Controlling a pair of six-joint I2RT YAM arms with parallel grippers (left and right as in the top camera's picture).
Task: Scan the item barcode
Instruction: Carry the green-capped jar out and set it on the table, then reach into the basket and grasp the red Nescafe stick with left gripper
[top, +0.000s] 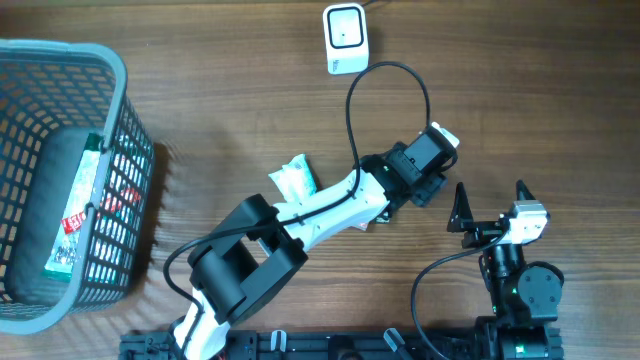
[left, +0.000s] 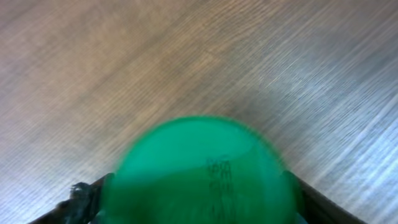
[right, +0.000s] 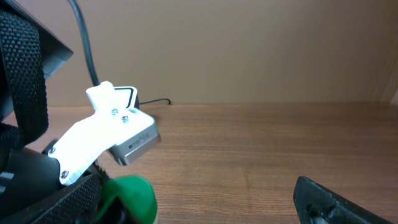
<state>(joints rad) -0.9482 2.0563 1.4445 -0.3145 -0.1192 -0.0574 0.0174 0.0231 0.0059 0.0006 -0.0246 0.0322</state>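
1. Green is filling the bottom middle of the left claw's (left: 199, 208) own camera. The green item (left: 199, 165), round and smeared, is sitting between the two dark fingers (left: 81, 196), close up to both. I am not able to tell whether they are clamping it or merely flanking it.
2. The right claw (top: 490, 205) is standing wide apart and holding nothing, near the left wrist. From its camera the green item is peeking out low under the left arm.
3. I am worrying about the grip: if it is slack, a round thing like this could go rolling across the table, away from the scanner (top: 345, 37).
4. I am seeing no barcode, only faint lettering on the green face. If the code is facing the wrong way, the scan will be failing however well I aim.
5. A black cable (top: 352, 110) is looping above the left arm, and a reach towards the scanner, which is lying well apart, could be snagging it.
6. The table (top: 520, 80) is showing brown wood grain. A white packet (top: 297, 180) is lying just beside the left arm, and a grey basket (top: 60, 47) at the far left is holding more goods. A plain tan wall (right: 249, 50) is closing the room behind.
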